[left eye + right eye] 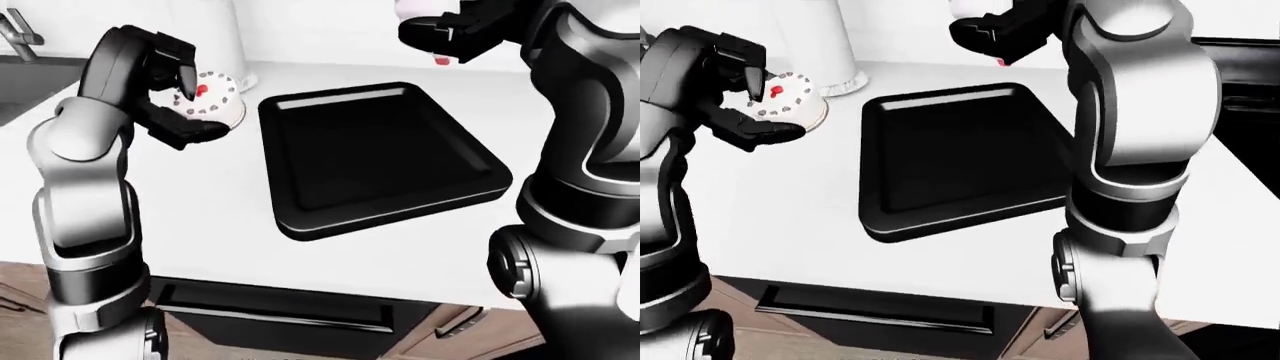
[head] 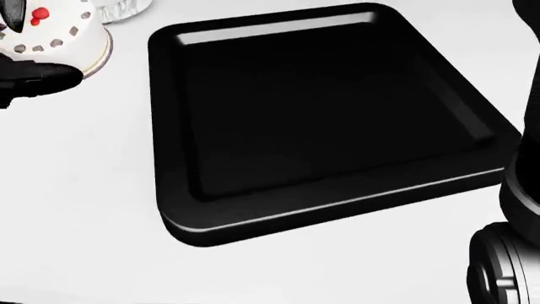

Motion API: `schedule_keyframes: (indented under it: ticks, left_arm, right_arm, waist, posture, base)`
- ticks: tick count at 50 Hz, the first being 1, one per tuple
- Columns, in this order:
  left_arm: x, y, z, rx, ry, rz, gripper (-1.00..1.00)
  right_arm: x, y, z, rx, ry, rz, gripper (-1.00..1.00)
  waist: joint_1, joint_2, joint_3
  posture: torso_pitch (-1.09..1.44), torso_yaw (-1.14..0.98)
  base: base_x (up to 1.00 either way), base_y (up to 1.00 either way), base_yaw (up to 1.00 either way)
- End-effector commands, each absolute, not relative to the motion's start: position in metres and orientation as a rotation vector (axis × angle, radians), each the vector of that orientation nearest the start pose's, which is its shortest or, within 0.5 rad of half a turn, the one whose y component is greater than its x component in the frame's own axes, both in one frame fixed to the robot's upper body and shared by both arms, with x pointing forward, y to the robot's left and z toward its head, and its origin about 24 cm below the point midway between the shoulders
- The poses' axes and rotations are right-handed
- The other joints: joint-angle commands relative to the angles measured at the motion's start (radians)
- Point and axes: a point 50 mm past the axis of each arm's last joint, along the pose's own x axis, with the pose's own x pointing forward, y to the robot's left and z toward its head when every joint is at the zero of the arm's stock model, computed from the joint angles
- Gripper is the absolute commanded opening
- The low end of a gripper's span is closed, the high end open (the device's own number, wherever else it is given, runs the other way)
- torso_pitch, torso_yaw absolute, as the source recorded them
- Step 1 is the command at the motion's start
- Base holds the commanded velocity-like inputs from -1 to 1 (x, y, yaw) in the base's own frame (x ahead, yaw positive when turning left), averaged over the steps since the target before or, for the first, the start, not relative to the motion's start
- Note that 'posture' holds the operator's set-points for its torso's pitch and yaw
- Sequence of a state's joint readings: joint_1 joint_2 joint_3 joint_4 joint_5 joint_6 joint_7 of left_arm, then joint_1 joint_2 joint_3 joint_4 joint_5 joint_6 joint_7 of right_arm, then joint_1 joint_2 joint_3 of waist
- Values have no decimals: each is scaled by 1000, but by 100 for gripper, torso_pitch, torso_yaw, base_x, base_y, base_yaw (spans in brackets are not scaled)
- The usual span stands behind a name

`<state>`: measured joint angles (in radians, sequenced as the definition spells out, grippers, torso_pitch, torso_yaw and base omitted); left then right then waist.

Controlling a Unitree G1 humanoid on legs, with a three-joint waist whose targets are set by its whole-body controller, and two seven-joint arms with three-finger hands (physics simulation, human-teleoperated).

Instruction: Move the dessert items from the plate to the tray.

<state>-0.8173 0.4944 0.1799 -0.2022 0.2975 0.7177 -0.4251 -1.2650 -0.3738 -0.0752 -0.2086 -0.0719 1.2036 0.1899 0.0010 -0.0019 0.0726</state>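
Note:
A black tray [image 2: 337, 196] lies on the white counter [image 2: 76, 209], with nothing in it. To its left, my left hand [image 1: 185, 101] has its fingers closed round a white frosted cake [image 1: 218, 96] with a red cherry and dark dots; the cake also shows in the head view [image 2: 52, 33]. I cannot tell whether the cake touches the counter. My right hand [image 1: 445, 37] is raised above the tray's top right edge, closed on a pale pink dessert [image 1: 415, 7] with a red spot below it; the dessert is mostly hidden. No plate shows clearly.
A tall white cylinder [image 1: 222, 34] stands on the counter above the cake. A sink with a faucet [image 1: 15, 34] is at the top left. The counter's lower edge and a dark drawer front [image 1: 280, 311] lie below the tray.

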Motion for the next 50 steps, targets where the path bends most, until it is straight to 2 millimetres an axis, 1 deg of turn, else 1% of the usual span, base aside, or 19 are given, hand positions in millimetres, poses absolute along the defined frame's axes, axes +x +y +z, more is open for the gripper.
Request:
schedule_keyframes:
  ticks: [1,5,7,9,14,19,23,26,35,40,42,46,50]
  left_arm:
    - [311,211,323,629,-393,56,-100]
    - [328,198,336,654,-409,0,-100]
    - [334,187,347,675,-428,-38,-100]
    - [343,178,352,695,-435,-68,-100]
    - [361,157,364,730,-451,-132,-100]
    - [379,137,368,735,-456,-186,-100]
    - [393,123,364,751,-449,-225,-100]
    - [400,113,363,751,-445,-250,-100]
    - [409,84,360,753,-459,-305,-100]
    - [412,72,347,768,-440,-349,-100]
    - [414,68,336,781,-420,-375,-100]
    - [415,64,323,805,-399,-398,-100]
    - [416,61,315,819,-384,-418,-100]
  right_arm:
    - [300,-150,390,-284,-352,4,-100]
    - [301,-150,387,-306,-333,-1,-100]
    - [301,-150,387,-314,-324,-9,-100]
    - [303,-152,388,-323,-310,-26,-100]
    - [304,-152,391,-325,-291,-46,-100]
    - [305,-150,394,-337,-294,-45,-100]
    - [305,-150,396,-338,-296,-44,-100]
    - [305,-150,396,-336,-295,-45,-100]
    - [306,-149,396,-336,-294,-45,-100]
    - [305,-149,396,-337,-292,-46,-100]
    - [305,-148,395,-338,-291,-45,-100]
    - [306,-148,395,-337,-291,-44,-100]
    - [305,-148,396,-336,-290,-46,-100]
  waist:
    - [-5,11,-35]
    - [4,2,-39]
    - [7,-2,-39]
    - [9,-4,-39]
    - [13,-6,-38]
    - [14,-7,-39]
    - [12,-8,-40]
    - [12,-11,-41]
    - [12,-19,-41]
    - [12,-22,-40]
    - [12,-22,-41]
    - [12,-22,-42]
    - [11,-22,-44]
  posture:
    - [0,0]
    - [0,0]
    - [0,0]
    - [0,0]
    - [0,0]
    - [0,0]
    - [0,0]
    - [0,0]
    - [0,0]
    - [0,0]
    - [0,0]
    - [0,0]
    - [0,0]
  base:
    - [0,0,0]
    - [0,0,0]
    - [0,0,0]
    - [0,0,0]
    - [0,0,0]
    - [0,0,0]
    - [0,0,0]
    - [0,0,0]
    - [0,0,0]
    - [0,0,0]
    - [0,0,0]
    - [0,0,0]
    - [0,0,0]
